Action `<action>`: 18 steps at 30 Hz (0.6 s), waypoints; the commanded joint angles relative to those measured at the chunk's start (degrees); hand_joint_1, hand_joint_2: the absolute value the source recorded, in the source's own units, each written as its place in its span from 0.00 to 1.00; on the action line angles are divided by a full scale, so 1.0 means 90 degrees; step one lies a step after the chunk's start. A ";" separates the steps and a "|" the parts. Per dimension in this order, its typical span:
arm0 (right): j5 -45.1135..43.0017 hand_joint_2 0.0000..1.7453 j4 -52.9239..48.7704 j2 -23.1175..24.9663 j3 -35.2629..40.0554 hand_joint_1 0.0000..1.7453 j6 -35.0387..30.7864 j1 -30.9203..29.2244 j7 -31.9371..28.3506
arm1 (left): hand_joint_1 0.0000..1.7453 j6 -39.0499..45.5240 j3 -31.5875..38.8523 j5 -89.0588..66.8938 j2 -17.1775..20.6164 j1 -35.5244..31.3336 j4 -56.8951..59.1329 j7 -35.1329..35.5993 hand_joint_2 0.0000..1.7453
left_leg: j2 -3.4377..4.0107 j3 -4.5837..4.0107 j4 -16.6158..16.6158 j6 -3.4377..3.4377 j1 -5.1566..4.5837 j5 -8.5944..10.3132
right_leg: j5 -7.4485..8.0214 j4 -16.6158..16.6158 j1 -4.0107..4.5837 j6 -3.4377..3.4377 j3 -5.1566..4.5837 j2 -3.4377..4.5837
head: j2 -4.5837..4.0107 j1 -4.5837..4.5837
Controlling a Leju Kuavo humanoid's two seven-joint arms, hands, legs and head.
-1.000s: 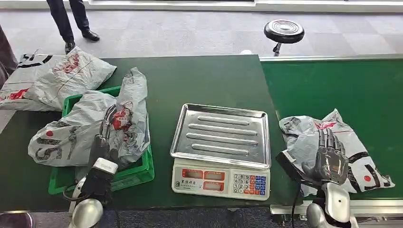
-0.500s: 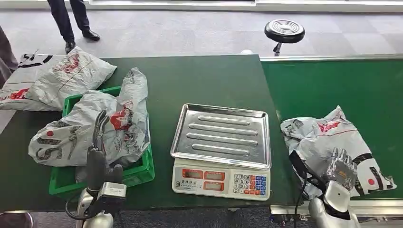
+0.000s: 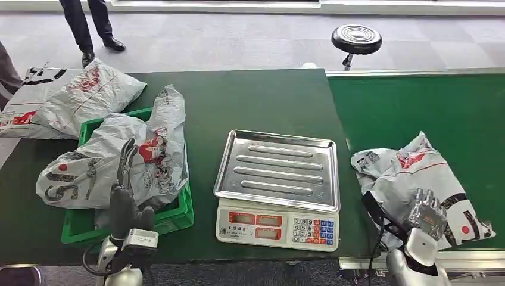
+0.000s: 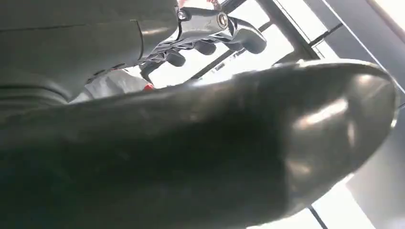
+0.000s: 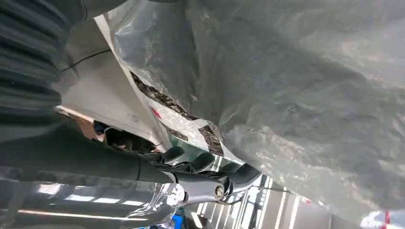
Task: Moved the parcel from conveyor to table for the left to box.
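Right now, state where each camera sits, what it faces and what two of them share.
Head view: high on the body, looking down at the scale, both arms entering from below.
Left wrist view: behind the left hand, thumb looming large.
Right wrist view: behind the right hand against the parcel.
Shared: head and right wrist views both show that parcel.

floor [image 3: 250,42]: grey carpet tiles | black round stool [image 3: 356,39] behind table | person's legs [image 3: 89,27] far-left
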 commanded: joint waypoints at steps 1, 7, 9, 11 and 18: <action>0.0047 1.00 0.0393 0.0114 -0.0065 0.00 0.0284 -0.0162 0.0071 | 0.00 -0.0197 -0.0097 0.0165 0.0044 0.0041 0.0211 0.0059 0.00 | 0.0011 0.0021 -0.0019 0.0015 0.0001 0.0002 | 0.0005 -0.0021 0.0007 -0.0023 0.0019 0.0005 | 0.0000 0.0000; -0.0157 1.00 0.0462 0.0242 -0.0028 0.00 0.0352 -0.0054 -0.0046 | 0.00 -0.0371 -0.0104 0.0292 0.0059 0.0010 0.0301 0.0127 0.00 | 0.0005 0.0015 -0.0013 0.0011 0.0002 0.0001 | 0.0003 -0.0014 0.0006 -0.0018 0.0014 0.0000 | 0.0000 0.0000; -0.0290 1.00 0.0726 0.0316 -0.0002 0.00 0.0440 -0.0046 -0.0092 | 0.00 -0.0434 -0.0122 0.0360 0.0062 -0.0043 0.0371 0.0141 0.00 | 0.0004 0.0018 -0.0014 0.0010 0.0003 0.0001 | 0.0003 -0.0016 0.0007 -0.0019 0.0018 0.0000 | 0.0000 0.0000; -0.0313 1.00 0.0961 0.0376 0.0034 0.00 0.0389 -0.0119 -0.0106 | 0.00 -0.0464 -0.0146 0.0359 0.0071 -0.0073 0.0388 0.0155 0.00 | 0.0002 0.0021 -0.0018 0.0010 0.0006 0.0003 | 0.0004 -0.0020 0.0011 -0.0021 0.0021 -0.0002 | 0.0000 0.0000; -0.0448 1.00 0.1899 0.0520 0.0079 0.00 0.0407 -0.0507 -0.0243 | 0.00 -0.0498 -0.0149 0.0301 0.0018 -0.0108 0.0298 0.0256 0.00 | 0.0013 0.0028 -0.0018 0.0014 0.0010 0.0005 | 0.0009 -0.0023 0.0016 -0.0021 0.0023 0.0007 | 0.0000 0.0000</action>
